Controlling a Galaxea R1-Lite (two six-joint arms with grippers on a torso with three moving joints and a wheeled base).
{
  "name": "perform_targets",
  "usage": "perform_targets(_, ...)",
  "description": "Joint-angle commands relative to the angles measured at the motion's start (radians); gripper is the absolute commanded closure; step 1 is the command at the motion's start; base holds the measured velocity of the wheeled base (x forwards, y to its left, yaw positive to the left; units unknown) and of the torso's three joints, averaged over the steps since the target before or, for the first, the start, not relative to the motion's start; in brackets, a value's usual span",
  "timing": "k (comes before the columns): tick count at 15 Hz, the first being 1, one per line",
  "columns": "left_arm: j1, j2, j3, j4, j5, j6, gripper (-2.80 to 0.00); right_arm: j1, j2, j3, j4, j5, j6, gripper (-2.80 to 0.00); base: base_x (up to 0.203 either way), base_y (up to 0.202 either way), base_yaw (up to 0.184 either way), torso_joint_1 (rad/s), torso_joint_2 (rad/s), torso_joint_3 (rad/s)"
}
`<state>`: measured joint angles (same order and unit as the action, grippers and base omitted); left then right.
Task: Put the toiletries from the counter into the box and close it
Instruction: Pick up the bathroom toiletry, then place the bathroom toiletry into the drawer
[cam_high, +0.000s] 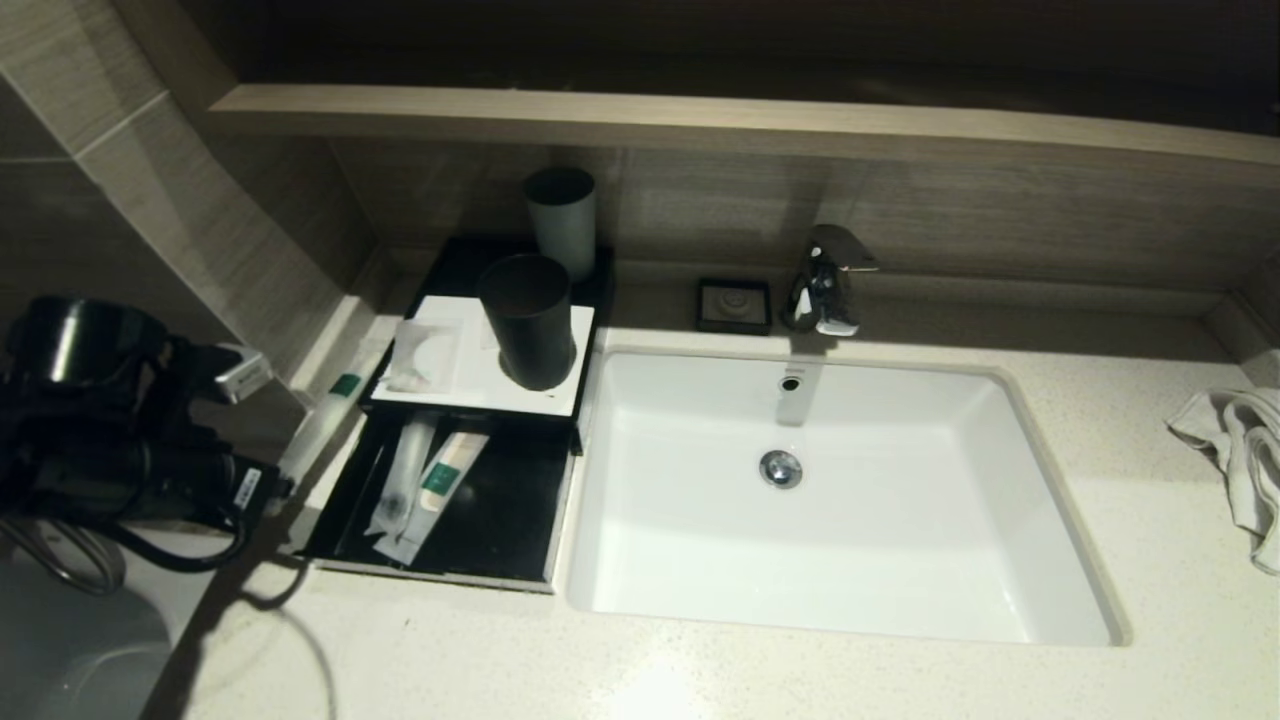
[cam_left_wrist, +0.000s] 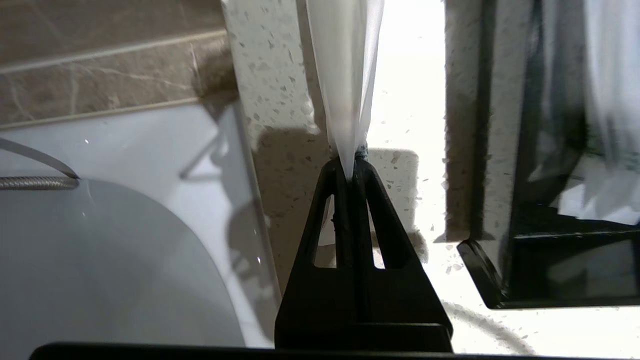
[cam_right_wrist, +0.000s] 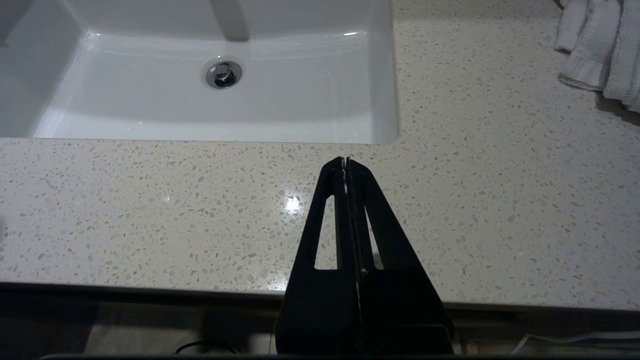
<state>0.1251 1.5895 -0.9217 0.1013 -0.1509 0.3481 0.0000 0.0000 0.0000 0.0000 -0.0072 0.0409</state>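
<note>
My left gripper (cam_high: 284, 486) (cam_left_wrist: 351, 167) is shut on the end of a long translucent packet (cam_high: 325, 415) (cam_left_wrist: 345, 75) with a green label. The packet stretches along the counter (cam_high: 700, 680) just left of the box (cam_high: 470, 385). The box's black drawer (cam_high: 500, 520) (cam_left_wrist: 480, 270) is slid out. Two long packets lie in it, a plain one (cam_high: 403, 475) and a green-labelled one (cam_high: 445, 478). A squarish packet with a round pad (cam_high: 425, 350) rests on the white top panel. My right gripper (cam_right_wrist: 346, 161) is shut and empty above the counter's front edge, in front of the sink.
A black cup (cam_high: 527, 320) stands on the box's top panel, a grey cup (cam_high: 562, 220) behind it. The white sink basin (cam_high: 900, 520) lies right of the box, with a chrome faucet (cam_high: 825, 280) and a small black dish (cam_high: 734, 305) behind. A towel (cam_high: 1240, 450) lies far right.
</note>
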Motion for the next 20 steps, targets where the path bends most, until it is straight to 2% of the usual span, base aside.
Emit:
perform_targets(1,0.001,-0.068,-0.002,-0.001,-0.003,0.001,0.0,0.0,0.0,0.0,0.0,0.0,0.001,0.0,0.0,0.0,0.0,0.0,0.0,0.0)
perform_targets(10,0.001,-0.169,-0.046,0.015,-0.004,-0.013,0.0,0.0,0.0,0.0,0.0,0.0,0.001,0.0,0.0,0.0,0.0,0.0,0.0,0.0)
perform_targets(11,0.001,-0.173,-0.051,0.022,-0.004,-0.027,0.0,0.0,0.0,0.0,0.0,0.0,0.001,0.0,0.0,0.0,0.0,0.0,0.0,0.0)
perform_targets(13,0.0,-0.185,-0.089,0.066,-0.004,-0.102,0.0,0.0,0.0,0.0,0.0,0.0,0.001,0.0,0.0,0.0,0.0,0.0,0.0,0.0)
perform_targets(15,-0.007,-0.199,-0.151,0.159,-0.005,-0.17,0.0,0.0,0.0,0.0,0.0,0.0,0.001,0.0,0.0,0.0,0.0,0.0,0.0,0.0)
perform_targets(20,-0.015,-0.217,-0.264,0.306,-0.01,-0.261,0.0,0.0,0.0,0.0,0.0,0.0,0.001,0.0,0.0,0.0,0.0,0.0,0.0,0.0)
